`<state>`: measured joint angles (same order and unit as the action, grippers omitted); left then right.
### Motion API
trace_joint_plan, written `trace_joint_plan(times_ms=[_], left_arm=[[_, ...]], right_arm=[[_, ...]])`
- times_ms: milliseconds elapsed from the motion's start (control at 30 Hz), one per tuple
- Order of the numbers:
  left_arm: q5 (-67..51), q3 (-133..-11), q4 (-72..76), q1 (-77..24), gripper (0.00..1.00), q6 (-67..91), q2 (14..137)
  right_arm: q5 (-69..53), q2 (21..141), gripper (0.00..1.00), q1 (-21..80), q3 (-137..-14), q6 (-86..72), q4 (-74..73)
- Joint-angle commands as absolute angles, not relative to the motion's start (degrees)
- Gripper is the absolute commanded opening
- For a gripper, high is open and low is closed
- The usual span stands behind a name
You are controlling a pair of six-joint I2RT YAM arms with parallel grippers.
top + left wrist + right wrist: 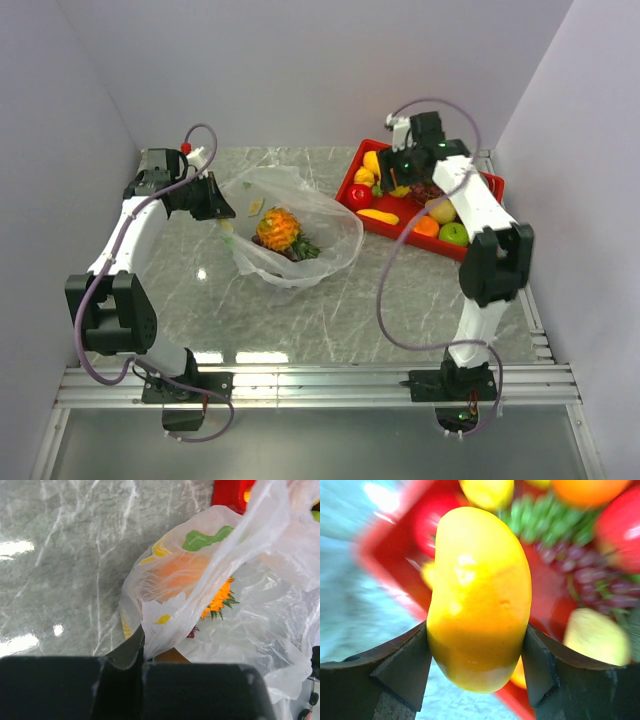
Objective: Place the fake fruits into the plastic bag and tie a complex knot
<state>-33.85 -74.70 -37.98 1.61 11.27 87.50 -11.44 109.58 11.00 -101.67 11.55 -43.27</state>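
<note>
The clear plastic bag (300, 215) lies open on the table's middle with a pineapple (278, 230) inside. My left gripper (213, 207) is shut on the bag's left edge; in the left wrist view the film (165, 630) is pinched between the fingers and the pineapple (220, 597) shows through. My right gripper (385, 178) hangs over the left end of the red tray (492, 186), shut on a yellow-orange mango-like fruit (477, 600) held between both fingers. No knot is in view.
The tray holds a red apple (358, 195), an orange fruit (425, 227), a green apple (454, 234), a pale pear (441, 210), grapes (580, 565) and others. Walls stand close on the left, back and right.
</note>
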Motion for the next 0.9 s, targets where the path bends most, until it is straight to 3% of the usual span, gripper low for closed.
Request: trace_joint_plan(times_ms=[0, 133, 233, 433, 667, 733, 767, 800, 867], left_arm=[[-36.3, -74.1, -36.0, 1.3, 0.0, 11.2, 84.6], [-38.0, -73.1, -36.1, 1.3, 0.0, 10.2, 85.1], [-40.9, -72.6, -36.5, 1.3, 0.0, 9.6, 86.0], [-45.0, -69.4, -34.1, 1.3, 0.01, 8.0, 84.9], [-43.5, -69.8, -35.5, 1.2, 0.0, 7.2, 82.5], [-42.8, -72.1, -38.1, 1.2, 0.0, 5.7, 84.4], [-42.4, -72.9, -38.8, 1.3, 0.0, 5.3, 85.2], [-41.6, -73.7, -38.7, 1.3, 0.0, 5.3, 85.2], [-41.0, -74.7, -38.2, 1.2, 0.0, 5.6, 85.2]], right_arm=[[-16.6, 99.4, 0.18, 11.3, -104.8, 10.0, -43.9], [-25.8, 93.5, 0.13, 13.7, -105.3, 9.7, -46.7], [-29.4, 88.1, 0.12, 20.8, -101.6, 8.9, -43.8], [-21.0, 84.2, 0.12, 40.2, -92.6, 12.8, -38.9], [-12.6, 93.3, 0.14, 51.7, -91.4, 13.8, -37.1], [-9.9, 96.4, 0.23, 53.2, -91.7, 14.0, -37.0], [-9.5, 97.6, 0.33, 53.6, -92.2, 13.9, -38.4], [-9.1, 99.5, 0.65, 54.0, -93.2, 13.7, -38.8], [-8.2, 100.1, 0.81, 53.9, -93.4, 13.6, -38.5]])
